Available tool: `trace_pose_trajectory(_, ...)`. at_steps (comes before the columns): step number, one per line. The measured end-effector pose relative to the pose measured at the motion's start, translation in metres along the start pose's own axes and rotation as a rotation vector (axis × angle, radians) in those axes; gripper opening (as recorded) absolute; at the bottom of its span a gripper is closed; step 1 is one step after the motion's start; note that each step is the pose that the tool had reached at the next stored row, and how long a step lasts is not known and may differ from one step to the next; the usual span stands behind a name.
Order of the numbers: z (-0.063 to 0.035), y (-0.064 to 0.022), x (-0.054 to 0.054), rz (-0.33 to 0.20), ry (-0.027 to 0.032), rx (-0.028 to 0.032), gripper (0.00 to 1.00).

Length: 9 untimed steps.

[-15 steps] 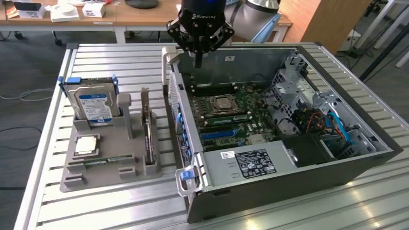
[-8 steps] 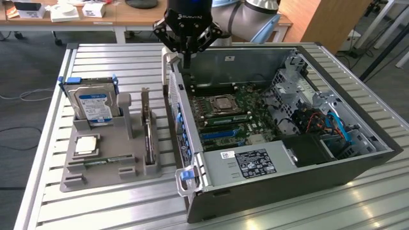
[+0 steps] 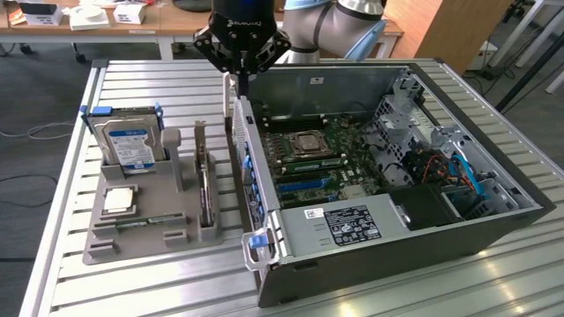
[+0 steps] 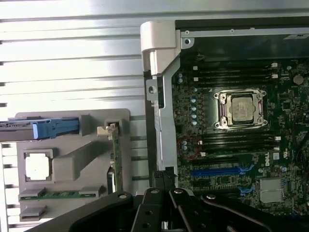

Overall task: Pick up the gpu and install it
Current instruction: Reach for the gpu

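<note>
The gpu (image 3: pixel 205 177) is a thin dark card standing on edge in a slot of the grey holder (image 3: pixel 141 238), to the exterior view's left of the open computer case (image 3: pixel 370 264). The wrist view catches the gpu (image 4: pixel 116 154) edge-on, its pale bracket end up by the holder's corner. My gripper (image 3: pixel 242 87) hangs above the case's rear wall, its fingers drawn together with nothing between them. It is apart from the gpu and higher than it. From the wrist, the gripper (image 4: pixel 165 182) sits over that rear wall, beside the motherboard (image 4: pixel 231 145).
In the grey holder stand a hard drive (image 3: pixel 128 145) with a blue-white label, a processor chip (image 3: pixel 119 198) and a narrow green memory stick (image 3: pixel 145 221). Inside the case are the processor socket (image 3: pixel 308 142), blue slots (image 3: pixel 304 188) and a power supply (image 3: pixel 352 221). Everything rests on a slatted metal table (image 3: pixel 132 284).
</note>
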<state>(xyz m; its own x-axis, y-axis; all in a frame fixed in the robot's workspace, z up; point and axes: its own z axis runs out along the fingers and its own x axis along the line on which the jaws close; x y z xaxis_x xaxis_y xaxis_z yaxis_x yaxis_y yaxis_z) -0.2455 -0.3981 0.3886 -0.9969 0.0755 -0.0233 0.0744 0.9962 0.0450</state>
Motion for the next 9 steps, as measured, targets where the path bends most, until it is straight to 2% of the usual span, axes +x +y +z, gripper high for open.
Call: trace_pose_trajectory(9, 0.0001, -0.0020, 0.026, 0.000, 0.0000, 0.0000, 0.11)
